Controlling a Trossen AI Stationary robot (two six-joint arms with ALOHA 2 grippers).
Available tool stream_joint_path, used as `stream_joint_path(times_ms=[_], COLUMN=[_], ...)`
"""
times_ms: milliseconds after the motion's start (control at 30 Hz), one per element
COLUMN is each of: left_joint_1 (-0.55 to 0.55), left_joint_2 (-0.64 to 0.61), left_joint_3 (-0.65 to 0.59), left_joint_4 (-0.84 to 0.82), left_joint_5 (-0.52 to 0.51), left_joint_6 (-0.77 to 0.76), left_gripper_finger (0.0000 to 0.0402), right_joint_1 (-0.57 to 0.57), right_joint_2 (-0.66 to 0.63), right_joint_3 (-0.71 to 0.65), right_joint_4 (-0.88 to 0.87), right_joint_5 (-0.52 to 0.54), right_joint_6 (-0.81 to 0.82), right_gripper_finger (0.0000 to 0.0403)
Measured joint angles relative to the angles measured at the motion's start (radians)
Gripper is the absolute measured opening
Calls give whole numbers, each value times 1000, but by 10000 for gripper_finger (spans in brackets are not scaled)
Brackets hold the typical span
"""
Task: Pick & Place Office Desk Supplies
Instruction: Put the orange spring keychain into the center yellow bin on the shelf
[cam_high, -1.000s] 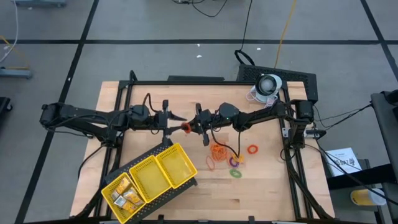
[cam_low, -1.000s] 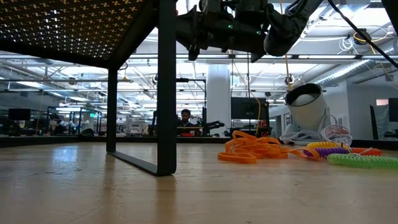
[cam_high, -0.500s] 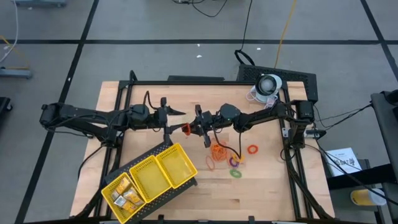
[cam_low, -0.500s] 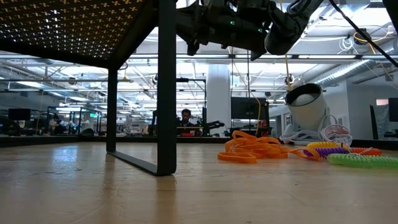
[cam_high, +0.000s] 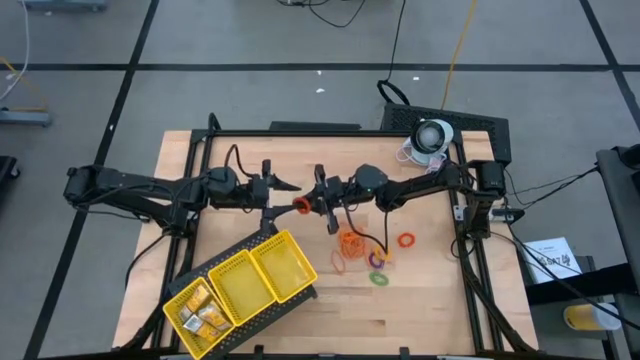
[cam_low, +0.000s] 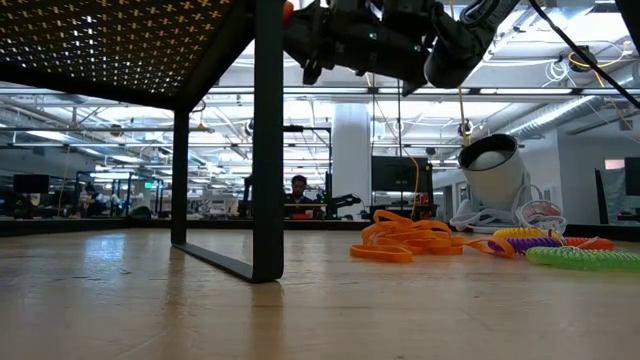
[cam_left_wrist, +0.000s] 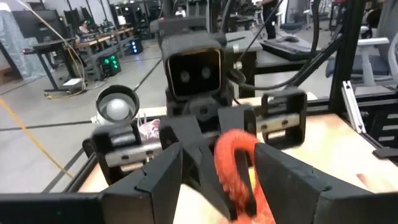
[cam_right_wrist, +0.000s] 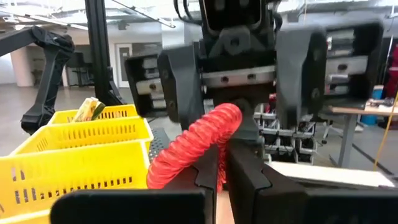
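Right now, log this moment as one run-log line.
phase: handover above table | right gripper: shut on red ring | left gripper: open around red ring | tray: gold pieces in one end compartment

A heap of thin orange rubber-band loops (cam_low: 403, 240) lies on the wooden tabletop (cam_low: 300, 310) beside green and purple coiled rings (cam_low: 570, 255).

Wooden tabletop (cam_high: 420, 300) edged by a black frame (cam_high: 340, 131). Yellow three-compartment tray (cam_high: 242, 280) at the near left, set askew on a black stand. White round lamp (cam_high: 433, 134) at the far right corner, on a dark pad. Grey tiled floor (cam_high: 200, 60) all round, with cables. Seated person (cam_low: 297, 190) far off in the room.
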Motion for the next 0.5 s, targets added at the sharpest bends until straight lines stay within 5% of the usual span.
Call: stream_joint_path(times_ms=[500], left_joint_1=[1], left_joint_2=[17], left_joint_3=[-1], left_joint_4=[19], left_joint_5=[1], left_joint_6=[-27], left_gripper_finger=[206], right_joint_1=[1], right_joint_2=[0], right_joint_3=[1], right_joint_4=[38], right_joint_5=[0], right_joint_6=[-3], right_gripper_finger=[9])
